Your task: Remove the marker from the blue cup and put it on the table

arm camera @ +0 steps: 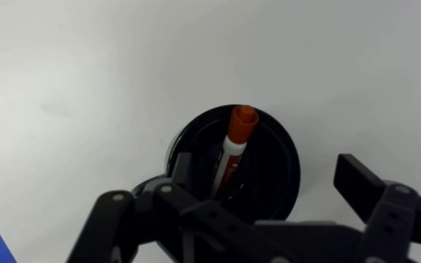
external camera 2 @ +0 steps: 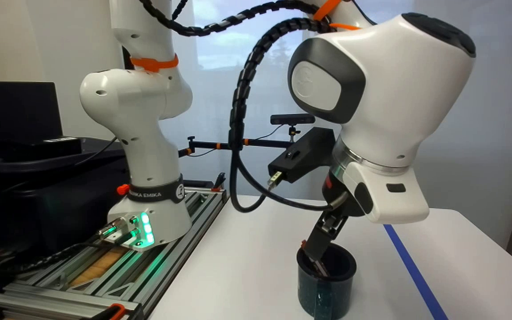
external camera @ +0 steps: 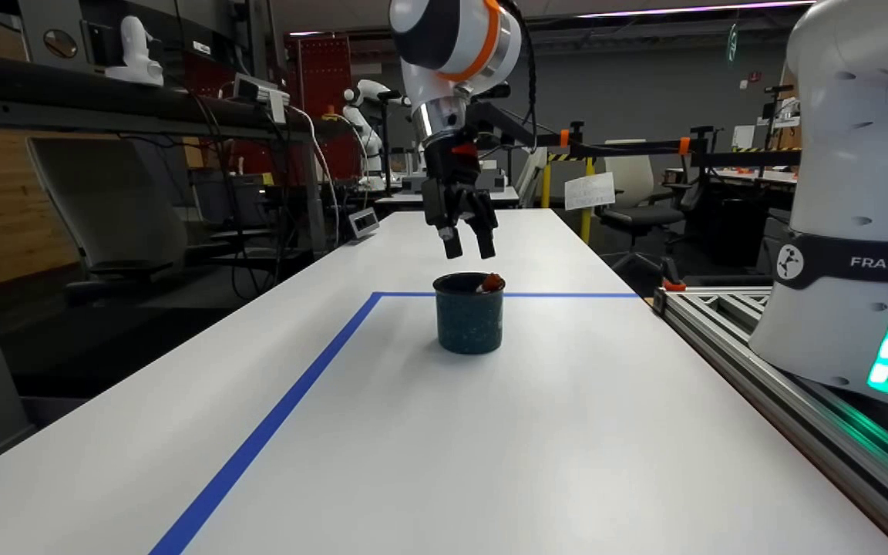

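Observation:
The blue cup (external camera: 469, 320) stands upright on the white table (external camera: 490, 447); it also shows in an exterior view (external camera 2: 327, 295) and the wrist view (arm camera: 294, 175). A handle shows at its side. The marker (arm camera: 234, 146) leans inside the cup, orange cap up at the rim, white body with a dark red label; its lower end is hidden. The cap shows in both exterior views (external camera: 492, 283) (external camera 2: 303, 244). My gripper (external camera: 469, 247) is open and empty above the cup. In the wrist view the fingers (arm camera: 265, 171) are wide apart, with the marker nearer the left fingertip.
A blue tape line (external camera: 282, 408) runs along the table. The robot base (external camera 2: 149, 218) stands on a metal rail frame (external camera 2: 180, 253) beside the table. A small grey device (external camera: 364, 223) sits at the table's far edge. Chairs and benches stand beyond.

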Controlling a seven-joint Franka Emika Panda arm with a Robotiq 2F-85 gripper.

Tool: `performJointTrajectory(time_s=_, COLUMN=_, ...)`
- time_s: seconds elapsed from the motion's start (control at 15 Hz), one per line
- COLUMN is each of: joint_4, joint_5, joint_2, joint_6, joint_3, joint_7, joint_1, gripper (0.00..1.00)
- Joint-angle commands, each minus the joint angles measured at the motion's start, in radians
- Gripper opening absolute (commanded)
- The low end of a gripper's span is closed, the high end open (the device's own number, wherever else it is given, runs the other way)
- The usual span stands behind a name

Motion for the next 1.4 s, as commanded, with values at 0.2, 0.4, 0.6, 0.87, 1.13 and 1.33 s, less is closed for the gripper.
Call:
performJointTrajectory(time_s=0.2, joint_4=0.036, joint_5=0.029, joint_2=0.037, joint_6=0.004, joint_3=0.041, joint_7=-0.031, joint_1=-0.022, gripper=0.69)
performJointTrajectory(time_s=0.4, joint_4=0.038, joint_5=0.032, joint_2=0.048, joint_6=-0.001, joint_3=0.042, joint_7=-0.033, joint_1=-0.03, gripper=0.44)
performJointTrajectory(time_s=0.6, joint_4=0.035, joint_5=0.024, joint_2=0.056, joint_6=-0.004, joint_3=0.038, joint_7=-0.032, joint_1=-0.041, gripper=0.37)
performJointTrajectory(time_s=0.87, joint_4=0.034, joint_5=0.015, joint_2=0.073, joint_6=-0.001, joint_3=0.037, joint_7=-0.029, joint_1=-0.055, gripper=0.46)
performJointTrajectory(time_s=1.13, joint_4=0.034, joint_5=0.017, joint_2=0.093, joint_6=0.004, joint_3=0.043, joint_7=-0.03, joint_1=-0.058, gripper=0.45)
performJointTrajectory(time_s=1.33, joint_4=0.036, joint_5=0.016, joint_2=0.103, joint_6=0.004, joint_3=0.048, joint_7=-0.029, joint_1=-0.056, gripper=0.39)
